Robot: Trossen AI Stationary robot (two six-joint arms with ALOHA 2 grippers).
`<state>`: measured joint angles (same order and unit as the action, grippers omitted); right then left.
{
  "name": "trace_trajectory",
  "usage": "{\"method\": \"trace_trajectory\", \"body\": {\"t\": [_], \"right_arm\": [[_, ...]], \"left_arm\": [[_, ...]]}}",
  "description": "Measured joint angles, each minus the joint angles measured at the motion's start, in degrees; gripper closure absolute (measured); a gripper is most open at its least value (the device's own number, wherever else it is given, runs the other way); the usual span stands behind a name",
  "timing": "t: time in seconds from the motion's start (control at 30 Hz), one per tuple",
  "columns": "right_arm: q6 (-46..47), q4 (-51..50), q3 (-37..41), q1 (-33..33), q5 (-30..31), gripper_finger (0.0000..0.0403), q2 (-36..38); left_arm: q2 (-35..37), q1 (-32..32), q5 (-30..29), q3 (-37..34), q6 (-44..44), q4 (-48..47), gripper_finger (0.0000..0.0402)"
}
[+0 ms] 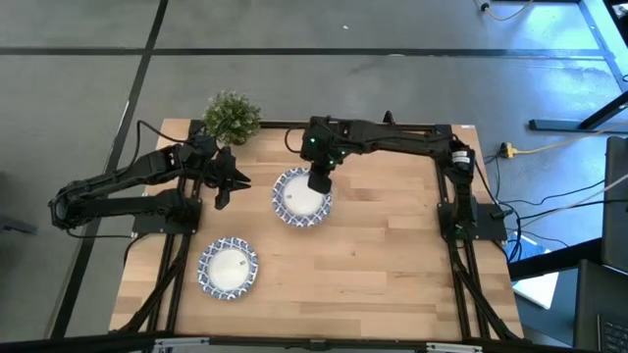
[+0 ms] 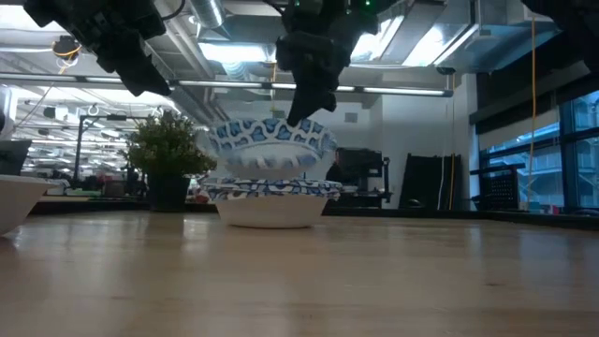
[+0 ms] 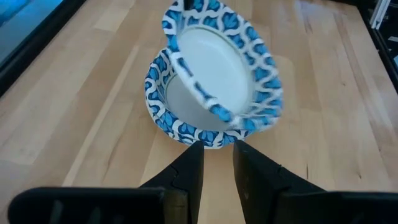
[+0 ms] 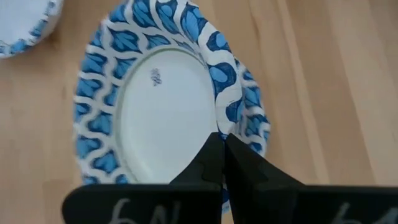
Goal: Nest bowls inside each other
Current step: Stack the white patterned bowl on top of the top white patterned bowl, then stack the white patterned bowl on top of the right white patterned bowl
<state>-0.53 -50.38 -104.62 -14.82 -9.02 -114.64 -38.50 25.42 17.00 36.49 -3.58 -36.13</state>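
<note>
My right gripper (image 2: 301,110) is shut on one blue-and-white patterned bowl (image 2: 271,142) and holds it just above a second bowl (image 2: 271,201), which sits by its base on the middle of the table. In the high view the two bowls overlap under the right gripper (image 1: 319,182). Another bowl (image 1: 229,268) sits on the table toward the near left. My left gripper (image 1: 224,182) hovers left of the pair, fingers a narrow gap apart, touching nothing. Its wrist view faces both bowls (image 3: 214,74). My right gripper pinches the upper bowl's patterned rim (image 4: 231,112) between its two fingers, on the far-right side of the bowl. The fingers come from above, pointing down. The bowl is tilted and hangs below the fingers over the lower bowl (image 4: 256,132); whether the two touch, I cannot tell.
A small green potted plant (image 1: 233,117) stands at the far-left edge of the table, close behind my left arm. Bare wood stretches across the right half (image 1: 392,255) and along the near edge. The near-left bowl shows at the low view's left edge (image 2: 14,201).
</note>
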Motion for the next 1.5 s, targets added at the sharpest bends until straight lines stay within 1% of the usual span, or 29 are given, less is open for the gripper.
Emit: {"method": "trace_trajectory", "body": {"t": [0.17, 0.43, 0.57, 0.7, 0.87, 1.03, 1.2, 1.37, 1.5], "right_arm": [[0.5, -1.5, 0.0, -1.0, -0.8, 0.0392, -1.0], [0.2, -1.8, 0.0, -0.6, -3.5, 0.0393, -6.9], [-0.7, -1.7, 0.0, -0.2, -2.9, 0.0376, -9.4], [-0.7, 0.3, 0.0, -0.2, -1.3, 0.0353, -9.9], [-1.1, 3.8, 0.0, -0.2, -1.1, 0.0319, -9.5], [-1.3, 3.1, -1.2, -0.2, -1.0, 0.0283, -9.4], [-1.9, 1.7, -1.2, -0.1, 2.7, 0.0254, -9.0], [-3.3, 0.2, -1.2, -0.1, 3.5, 0.0243, -5.9], [-3.6, -0.1, -1.3, -0.2, 4.0, 0.0243, -0.7]], "left_arm": [[0.0, 0.0, 0.0, 0.0, 0.0, 0.0, 0.032], [0.0, 0.0, 0.0, 0.0, -0.1, -0.4, 0.0321], [0.0, 0.0, 0.0, 0.0, -0.1, -0.5, 0.0321], [0.0, 0.0, 0.0, 0.0, -0.1, -0.5, 0.0321], [0.0, 0.0, 0.0, 0.0, -0.1, -0.5, 0.0321], [0.0, 0.0, 0.0, 0.0, -0.1, -0.5, 0.0321], [0.0, 0.0, -0.5, 0.0, -1.1, -0.5, 0.0321], [0.0, 0.1, -2.5, 0.0, -1.2, -0.5, 0.0321], [0.0, 0.1, -2.6, 0.0, -1.5, -0.5, 0.0321]]}}
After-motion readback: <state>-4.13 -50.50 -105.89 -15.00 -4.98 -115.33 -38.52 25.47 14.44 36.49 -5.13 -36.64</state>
